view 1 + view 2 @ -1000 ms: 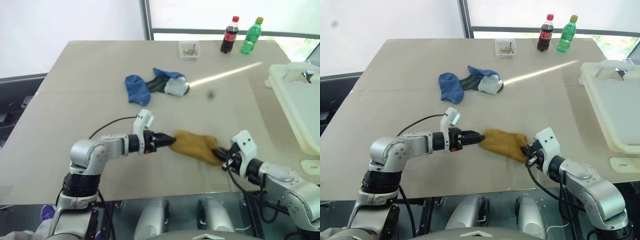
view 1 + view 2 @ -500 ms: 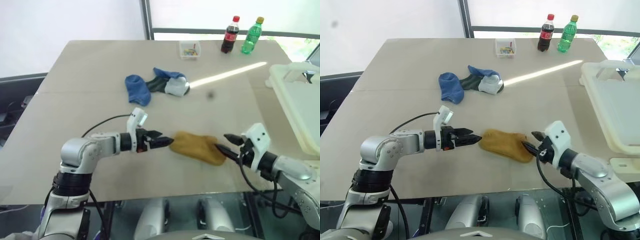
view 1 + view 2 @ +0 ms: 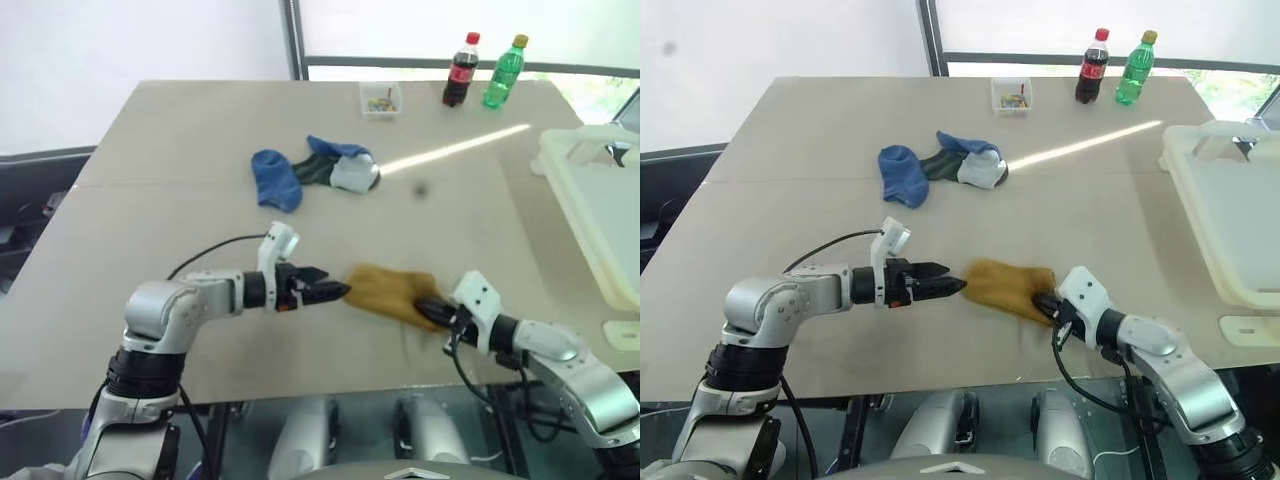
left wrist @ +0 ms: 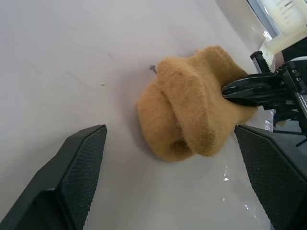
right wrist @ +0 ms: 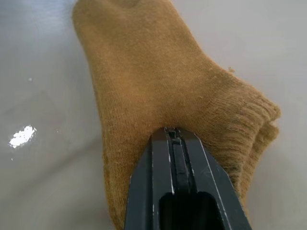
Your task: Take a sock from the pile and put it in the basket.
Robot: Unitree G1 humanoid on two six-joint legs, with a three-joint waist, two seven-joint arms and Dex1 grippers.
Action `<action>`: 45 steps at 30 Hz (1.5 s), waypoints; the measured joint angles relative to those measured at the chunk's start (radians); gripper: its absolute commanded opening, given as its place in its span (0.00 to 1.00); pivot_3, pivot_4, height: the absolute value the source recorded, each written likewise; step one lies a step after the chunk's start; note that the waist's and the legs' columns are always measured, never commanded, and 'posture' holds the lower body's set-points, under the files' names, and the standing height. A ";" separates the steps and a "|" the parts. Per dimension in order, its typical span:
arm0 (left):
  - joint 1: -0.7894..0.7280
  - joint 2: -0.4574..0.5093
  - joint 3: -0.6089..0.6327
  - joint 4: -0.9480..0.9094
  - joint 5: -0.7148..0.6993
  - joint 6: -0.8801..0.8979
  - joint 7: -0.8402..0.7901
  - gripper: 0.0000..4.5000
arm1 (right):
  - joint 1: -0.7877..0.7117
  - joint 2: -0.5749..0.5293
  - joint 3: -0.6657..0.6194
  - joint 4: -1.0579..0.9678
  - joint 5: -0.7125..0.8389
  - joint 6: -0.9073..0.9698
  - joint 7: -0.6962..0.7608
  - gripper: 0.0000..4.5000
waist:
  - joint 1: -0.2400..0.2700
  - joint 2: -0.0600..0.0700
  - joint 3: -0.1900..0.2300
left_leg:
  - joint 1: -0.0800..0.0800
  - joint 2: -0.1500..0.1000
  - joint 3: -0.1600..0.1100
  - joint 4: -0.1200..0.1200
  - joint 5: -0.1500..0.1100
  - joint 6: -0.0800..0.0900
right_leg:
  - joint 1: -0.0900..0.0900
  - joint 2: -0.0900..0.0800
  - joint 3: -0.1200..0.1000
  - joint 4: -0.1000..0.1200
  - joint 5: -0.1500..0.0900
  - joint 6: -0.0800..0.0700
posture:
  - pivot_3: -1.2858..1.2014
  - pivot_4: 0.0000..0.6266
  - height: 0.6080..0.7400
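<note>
Near the front edge of the tabletop (image 3: 150, 150), a mustard sock (image 3: 392, 293) lies away from the pile (image 3: 312, 172), so it's easy to grab alone. Right claw (image 5: 173, 136) has its fingers pressed together, pinching the sock's near end, forearm reaching in low from the right. Left claw (image 3: 340, 291) sits spread wide just beside the other end, arm stretched almost level. My guess: next the left claw moves in to the sock, to fold it up on the table.

Beige table (image 3: 180, 150): mustard sock (image 3: 388, 292), pile (image 3: 312, 170), clear box (image 3: 379, 99), 2 bottles (image 3: 481, 72).
</note>
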 measured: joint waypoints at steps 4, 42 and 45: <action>-0.025 -0.025 -0.018 0.002 -0.004 0.045 0.005 1.00 | -0.007 0.002 0.000 0.021 -0.011 -0.026 0.015 0.01 | 0.000 -0.001 -0.002 | 0.001 0.000 0.000 0.000 0.000 0.000 | 0.001 0.000 0.000 0.000 0.000 0.000 | 0.52 0.24 0.94; -0.187 -0.235 -0.129 0.152 -0.065 -0.063 -0.256 1.00 | 0.084 0.018 0.019 -0.071 -0.170 -0.069 -0.036 0.01 | 0.001 -0.002 -0.002 | -0.001 0.000 -0.001 0.000 0.000 -0.001 | 0.001 0.000 -0.001 -0.002 0.000 0.000 | 0.52 0.24 0.94; -0.188 -0.267 -0.135 0.183 -0.057 -0.099 -0.264 1.00 | 0.088 0.018 0.023 -0.077 -0.192 -0.075 -0.041 0.01 | 0.001 -0.002 -0.002 | -0.001 0.000 -0.001 0.000 0.000 0.000 | 0.001 0.000 -0.001 -0.002 0.000 0.000 | 0.52 0.24 0.94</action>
